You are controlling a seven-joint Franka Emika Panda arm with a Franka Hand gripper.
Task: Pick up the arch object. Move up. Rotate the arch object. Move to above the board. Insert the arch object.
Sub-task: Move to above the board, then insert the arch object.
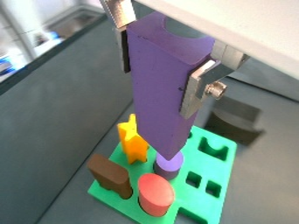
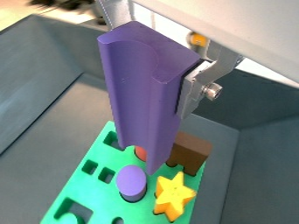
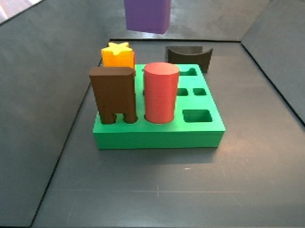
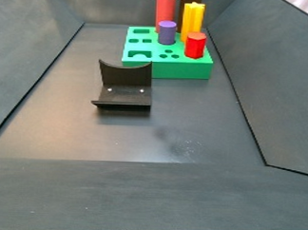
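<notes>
My gripper (image 1: 163,63) is pinching the arch object (image 1: 163,87) across its narrow faces; in both wrist views the silver plates sit flat on either side of the purple slab near its upper end, so the block hangs long and upright below me. It is clear of everything, high over the board (image 1: 228,153), and a side view shows only its lower end (image 3: 148,12) above the back of the green base.

I judge I am at the carry toward the board, with the insert to come. Below the block's foot I see the short purple cylinder (image 1: 169,162), the yellow star (image 1: 135,138), the red cylinder (image 1: 156,194) and the brown block (image 1: 110,175) standing in their holes, and several open cut-outs along one side of the board. I cannot tell from here which empty hole is shaped for the arch.

To do this well I should hold height until the slab's footprint lies square over its hole, well apart from the tall red cylinder and brown block, which could catch it. The block is long and gripped high, so any tilt grows at the foot; I should move slowly, keep it vertical, match its wide face to the slot, then lower straight. The dark fixture (image 4: 122,84) stands on the counter (image 4: 182,137), well apart.
</notes>
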